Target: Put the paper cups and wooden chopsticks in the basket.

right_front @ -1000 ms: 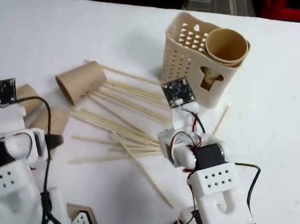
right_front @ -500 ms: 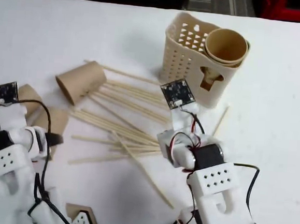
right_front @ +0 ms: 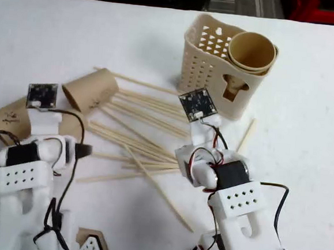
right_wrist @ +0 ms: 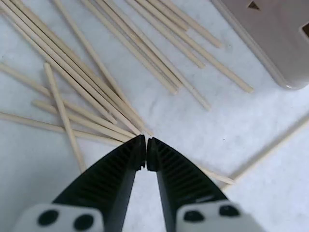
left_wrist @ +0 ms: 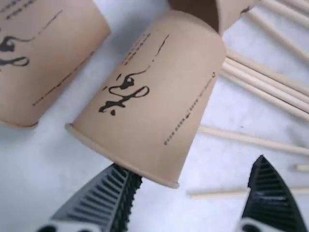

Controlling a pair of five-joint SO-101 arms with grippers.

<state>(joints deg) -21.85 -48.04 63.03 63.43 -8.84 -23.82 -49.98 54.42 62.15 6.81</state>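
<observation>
Three brown paper cups lie on their sides at the left: one (right_front: 91,90) beside the chopsticks, one (right_front: 5,119) at the far left, and one (left_wrist: 149,96) right in front of my left gripper (left_wrist: 195,171). That gripper is open, its fingers just short of the cup's rim and holding nothing. Wooden chopsticks (right_front: 137,134) lie scattered across the middle of the table. My right gripper (right_wrist: 146,150) is shut and empty, its tips over the chopsticks (right_wrist: 96,96). The cream basket (right_front: 209,62) stands at the back with nested paper cups (right_front: 252,49) inside.
The basket's corner (right_wrist: 270,38) lies just beyond the right gripper. One chopstick (right_front: 245,135) lies apart, to the right of the right arm. A small brown piece (right_front: 91,242) sits at the front edge between the arm bases. White table stretches open at the right.
The left arm has swung to the right and forward, bringing its open gripper up to the lying cup. The right arm and the chopsticks have stayed put.
</observation>
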